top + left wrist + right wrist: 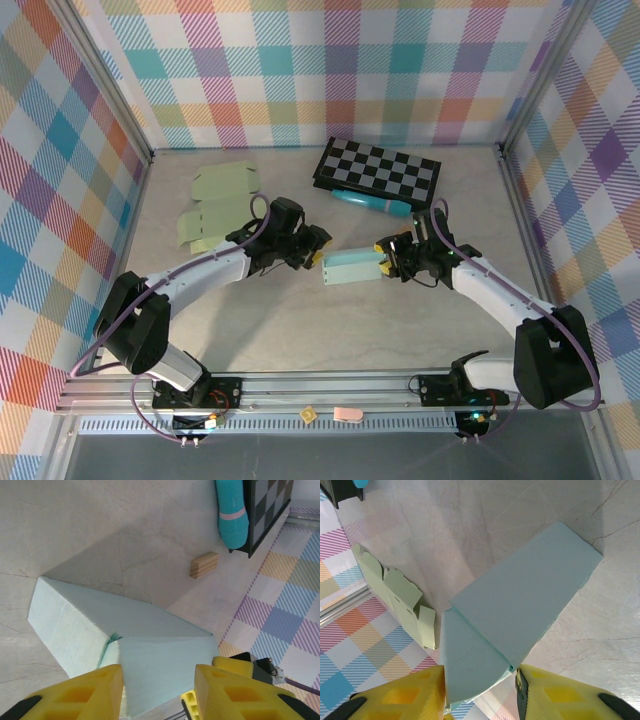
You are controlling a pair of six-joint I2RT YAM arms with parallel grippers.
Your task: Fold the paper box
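We have the paper box [352,268] strung between both claws, long axis running claw to claw. Right claw [386,263] half-closed, around one end, not yet gripping. Left claw [318,256] half-open, straddling the opposite end; we can't tell if it grips. Neither arm nearer.

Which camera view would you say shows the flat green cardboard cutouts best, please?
The top view: both green cutouts lie in full, flat on the table's far left. The right wrist view catches them at a slant beyond the blue box.
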